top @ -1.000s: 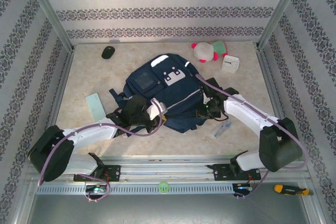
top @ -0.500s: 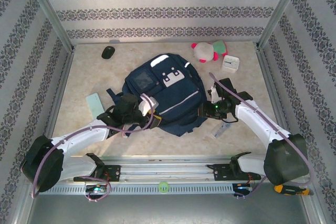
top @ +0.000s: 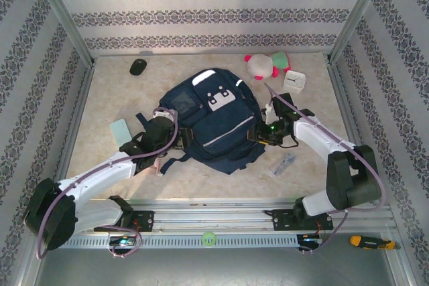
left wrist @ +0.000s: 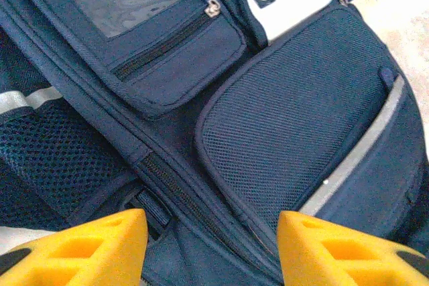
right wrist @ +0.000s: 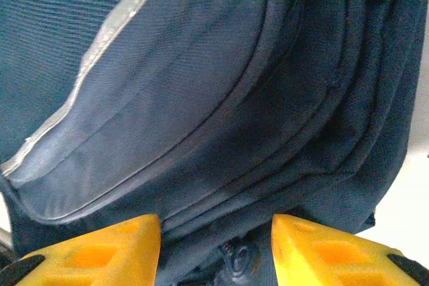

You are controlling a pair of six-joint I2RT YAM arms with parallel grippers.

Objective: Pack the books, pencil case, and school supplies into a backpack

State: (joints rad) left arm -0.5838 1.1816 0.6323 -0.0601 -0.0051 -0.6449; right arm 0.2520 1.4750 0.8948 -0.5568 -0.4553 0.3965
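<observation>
Backpack (top: 213, 125) lies on beige marbled table (top: 100, 98), patterned walls (top: 201, 15) around.

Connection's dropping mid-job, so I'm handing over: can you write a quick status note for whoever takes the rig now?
Left gripper: open, over the backpack's front, holding nothing.
Right gripper: open at the backpack's right edge, holding nothing.
Teal square lies left of the backpack, clear packet to its right, both on the table.
Done: contents hidden, can't tell.
Left: pack both.
</observation>
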